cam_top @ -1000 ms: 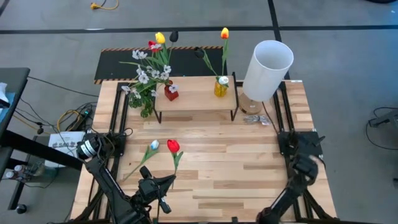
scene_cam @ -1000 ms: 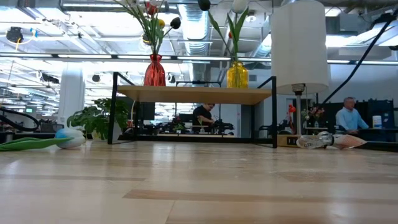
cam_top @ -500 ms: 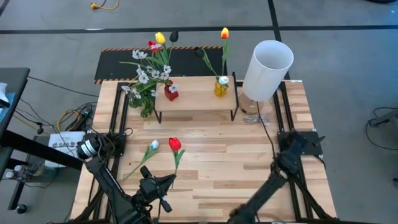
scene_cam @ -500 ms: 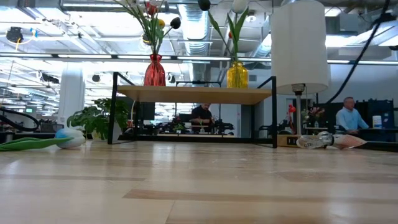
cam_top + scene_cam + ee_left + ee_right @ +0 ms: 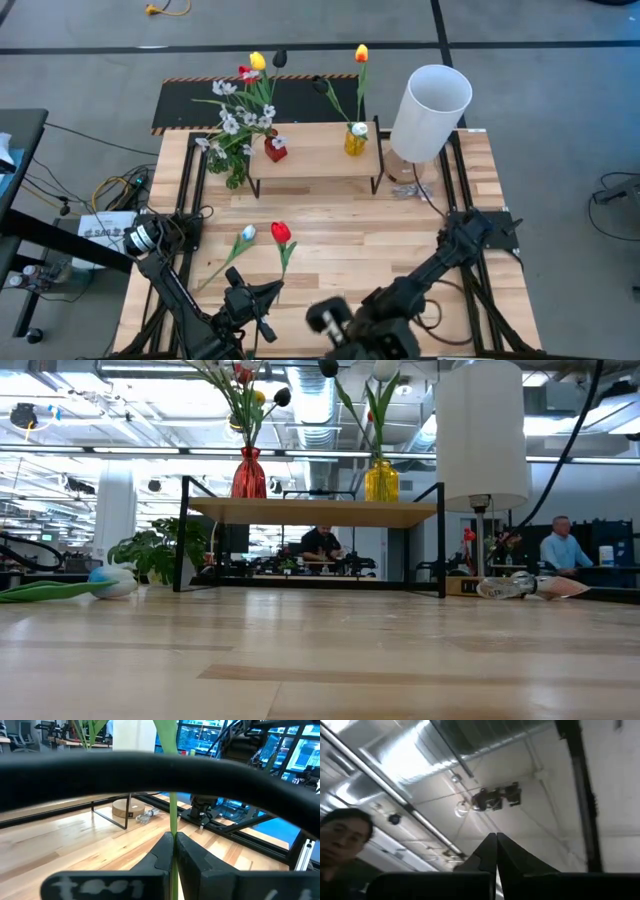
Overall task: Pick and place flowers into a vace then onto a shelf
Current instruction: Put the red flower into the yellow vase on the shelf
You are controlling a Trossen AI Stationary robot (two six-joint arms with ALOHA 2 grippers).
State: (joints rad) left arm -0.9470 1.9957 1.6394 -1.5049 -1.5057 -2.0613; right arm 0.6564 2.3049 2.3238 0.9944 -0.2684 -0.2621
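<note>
Nearest me, the left gripper (image 5: 174,851) is clenched on the thin green stem of the red tulip (image 5: 280,234), well above the table's near edge; the right gripper (image 5: 496,851) is pressed closed on nothing, tipped up at the ceiling. Mid-table lies a white tulip (image 5: 246,233). Farther back, the low light-wood shelf on black legs (image 5: 315,160) carries a red vase (image 5: 275,150) and a yellow vase (image 5: 354,141), both filled with flowers

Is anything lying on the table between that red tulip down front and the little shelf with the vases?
Nothing visible does. From above, the red tulip is held up over bare planks with a pale-headed flower beside it, not ahead. The stretch up to the shelf is bare wood. The left gripper is shut on a green stem.
</note>
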